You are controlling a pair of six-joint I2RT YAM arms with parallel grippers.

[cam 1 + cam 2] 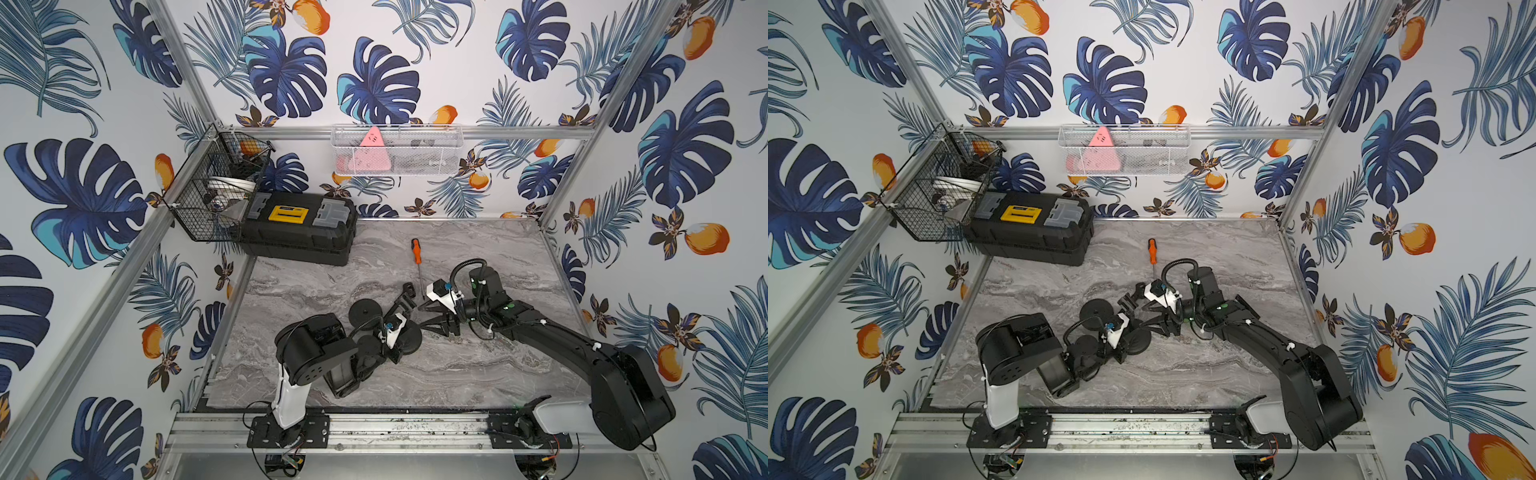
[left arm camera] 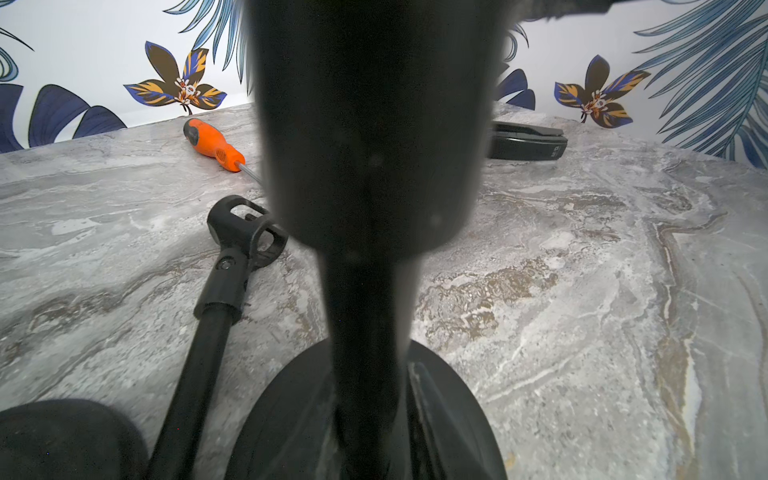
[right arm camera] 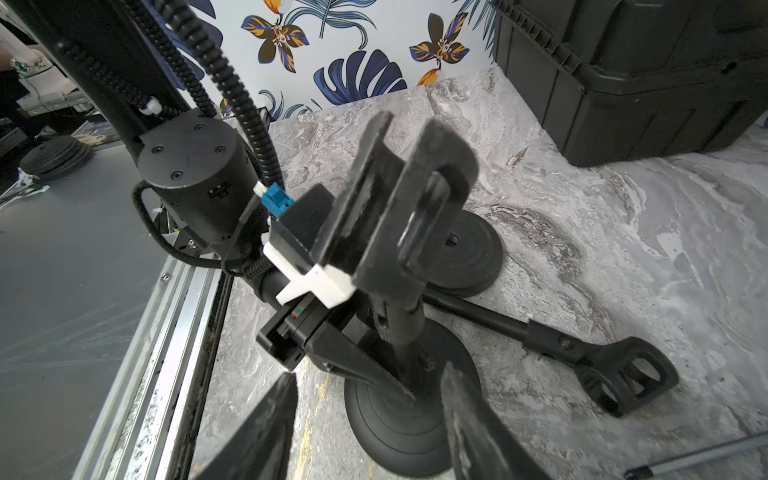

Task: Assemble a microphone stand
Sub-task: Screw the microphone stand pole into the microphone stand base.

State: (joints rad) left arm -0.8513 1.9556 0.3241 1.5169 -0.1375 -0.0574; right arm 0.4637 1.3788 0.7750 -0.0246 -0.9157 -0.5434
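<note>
Found the stand pole [image 3: 409, 336] upright in its round base [image 3: 407, 436], mic clip [image 3: 399, 187] on top, mid marble table [image 1: 478, 374]. Saw the left gripper [image 3: 390, 365] pinched narrow on the pole just above the base; right gripper [image 3: 370, 374] spread wide, empty, near the base. Probably needed a plumb, firm hold — no sideways pull — while tightening. Noted a second stand [image 3: 490, 309] lying flat just beside.

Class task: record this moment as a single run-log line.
left gripper: around upright pole above base, grip unclear | right gripper: open, empty, facing pole | second stand: lying flat | screwdriver: lying apart
</note>
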